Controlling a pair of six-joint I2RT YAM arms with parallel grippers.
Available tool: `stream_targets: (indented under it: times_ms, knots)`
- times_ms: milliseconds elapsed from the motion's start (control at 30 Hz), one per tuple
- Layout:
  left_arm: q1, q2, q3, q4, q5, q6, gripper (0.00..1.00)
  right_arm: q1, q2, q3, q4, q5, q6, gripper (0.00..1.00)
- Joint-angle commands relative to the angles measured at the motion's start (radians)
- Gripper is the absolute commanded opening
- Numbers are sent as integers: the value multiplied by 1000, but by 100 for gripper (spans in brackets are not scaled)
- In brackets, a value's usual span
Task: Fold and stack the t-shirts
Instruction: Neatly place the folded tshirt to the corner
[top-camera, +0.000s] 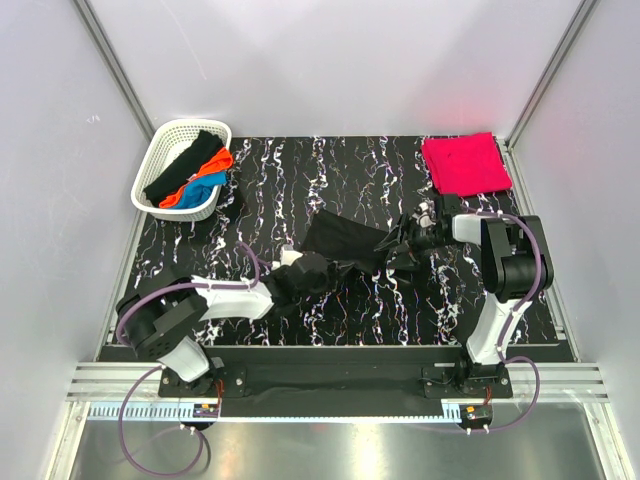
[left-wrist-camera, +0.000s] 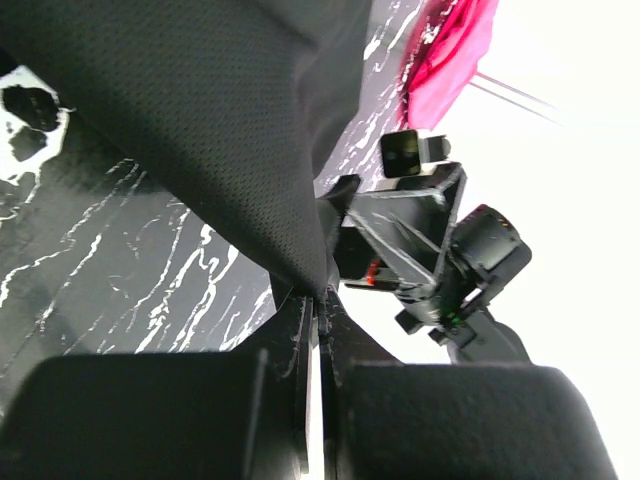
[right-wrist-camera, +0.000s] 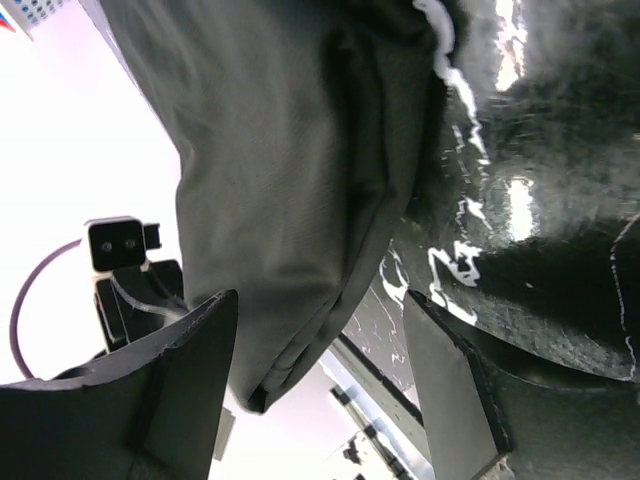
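Marbled table (top-camera: 300, 170): basket (top-camera: 190, 212), folded red shirt (top-camera: 466, 165).

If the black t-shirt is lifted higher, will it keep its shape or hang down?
Probably floppy: the black t-shirt sags in folds from its pinched corner. Likely light too, since one small pinch holds it up.

White walls (top-camera: 330, 60), black marbled table (top-camera: 300, 170)
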Motion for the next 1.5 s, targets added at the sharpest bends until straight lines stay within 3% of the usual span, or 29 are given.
stream_targets:
  times_ms: [0, 700, 900, 967, 1033, 1067, 1167, 1267, 1467]
  knots:
    - [5, -40, 9, 35, -4, 3, 0, 14, 8, -23, 72, 19, 65, 73]
    - [5, -103, -1, -5, 5, 23, 0, 59, 28, -154, 486, 198, 418, 67]
    - [5, -117, -17, -13, 30, 27, 0, 99, 53, -174, 632, 214, 488, 59]
    - [5, -112, -28, 0, 42, 27, 2, 103, 62, -167, 640, 220, 478, 43]
    - [4, -108, -37, 12, 56, 36, 3, 105, 65, -169, 666, 223, 472, 35]
    - [5, -108, -51, 27, 69, 46, 5, 103, 64, -166, 663, 223, 455, 24]
    - [5, -112, -92, 105, 120, 95, 14, 102, 38, -129, 579, 243, 355, 8]
    - [5, -137, -134, 144, 168, 164, 20, 103, -8, -68, 395, 301, 209, 3]
    - [31, -290, -241, 48, 457, 425, 20, 105, -127, 9, 60, 459, -38, 0]
